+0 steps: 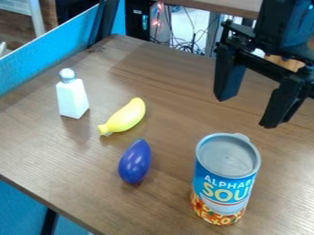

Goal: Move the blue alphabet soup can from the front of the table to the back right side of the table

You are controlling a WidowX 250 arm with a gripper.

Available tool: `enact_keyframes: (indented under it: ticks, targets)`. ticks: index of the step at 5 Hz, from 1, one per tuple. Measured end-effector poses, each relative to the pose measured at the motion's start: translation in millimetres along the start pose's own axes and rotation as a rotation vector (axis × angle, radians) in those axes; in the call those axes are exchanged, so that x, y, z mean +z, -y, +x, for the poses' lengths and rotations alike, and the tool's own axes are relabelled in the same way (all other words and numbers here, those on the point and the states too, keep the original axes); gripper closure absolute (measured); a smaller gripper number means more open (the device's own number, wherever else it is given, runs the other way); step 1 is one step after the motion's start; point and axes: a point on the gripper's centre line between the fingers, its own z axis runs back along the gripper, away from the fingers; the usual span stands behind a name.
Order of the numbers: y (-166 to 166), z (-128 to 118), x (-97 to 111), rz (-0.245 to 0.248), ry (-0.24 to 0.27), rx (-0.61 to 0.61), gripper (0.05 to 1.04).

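The black gripper hangs over the right part of the table, its two fingers spread wide with nothing between them. Below it stands a soup can, upright, with a blue and orange label and a grey lid; a visible gap separates the can from the fingertips. Left of the can lies a purple-blue toy eggplant. A yellow toy banana rests just behind the eggplant. Farther left, a white shaker bottle with a silver cap stands upright.
The brown wooden table has its left edge running along a blue panel. Its front-left edge cuts across the lower left of the view. Behind the far edge are tangled cables and black equipment.
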Motion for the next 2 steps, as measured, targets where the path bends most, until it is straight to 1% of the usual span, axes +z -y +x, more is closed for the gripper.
enact_keyframes:
  ticks: [1, 2]
  targets:
    - [0.0, 0.6, -10.0, 0.005, -0.035, 0.000, 0.077]
    - [3.4, 1.7, -12.0, -0.012, -0.030, 0.003, 0.077]
